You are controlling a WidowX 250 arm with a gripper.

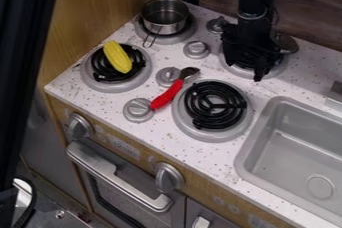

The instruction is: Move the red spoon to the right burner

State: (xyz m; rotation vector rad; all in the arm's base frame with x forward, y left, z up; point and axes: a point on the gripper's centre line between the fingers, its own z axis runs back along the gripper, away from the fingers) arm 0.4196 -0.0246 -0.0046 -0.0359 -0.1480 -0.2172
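The black gripper (246, 68) hangs from the top edge over the back right burner (276, 72), its fingers spread apart, open. Left of and nearer the camera than the gripper lies the red spoon (167, 95), its metal head pointing to the back right and its red handle to the front left. The spoon rests among the stove knobs, along the left side of the front right burner (214, 105), whose black coil is bare.
A yellow corn cob (118, 57) lies on the front left burner. A small metal pot (164, 18) stands on the back left burner. Knobs (196, 49) rise between the burners. The grey sink (298, 147) is at the right.
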